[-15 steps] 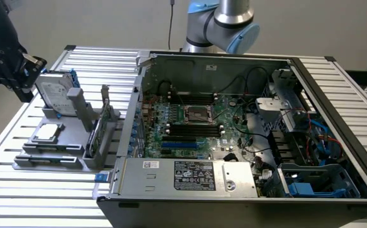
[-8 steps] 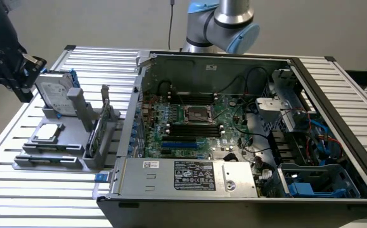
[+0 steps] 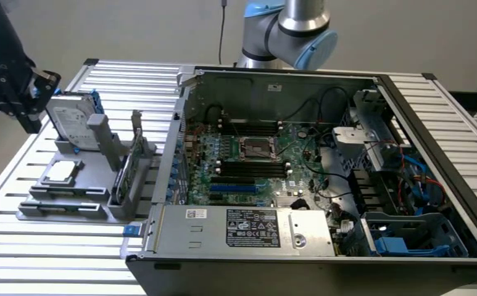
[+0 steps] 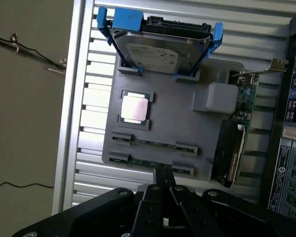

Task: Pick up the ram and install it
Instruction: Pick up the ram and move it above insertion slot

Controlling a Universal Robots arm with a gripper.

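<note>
The fingers [image 4: 161, 178] are fully closed, pad against pad, with nothing between them. They are poised above a grey fixture [image 4: 177, 123] that rests on the slatted table [image 4: 89, 143]. The ram [image 4: 153, 143] is seated on edge in a clipped slot of this fixture, a short way beyond the fingertips and running crosswise to the direction in which they point. The fingers are clear of it. A second thin strip [image 4: 138, 161] lies in a parallel slot nearer the fingers, with the fingertips lined up almost over it; they do not touch it. Beyond the ram, farther from the fingers, a square processor [image 4: 134, 107] sits in its own recess. Farther still, a hard drive [image 4: 158, 54] in a blue carrier stands at the far end of the fixture. Off to one side of the fingers, a card with a metal bracket [image 4: 239, 113] stands on edge along the fixture's border. On the same side, past the card, is the open computer case [image 3: 321, 185]. Its motherboard [image 3: 255, 163] faces upward, with the black memory slots [image 3: 253, 168] on it well apart from the fingers.
</note>
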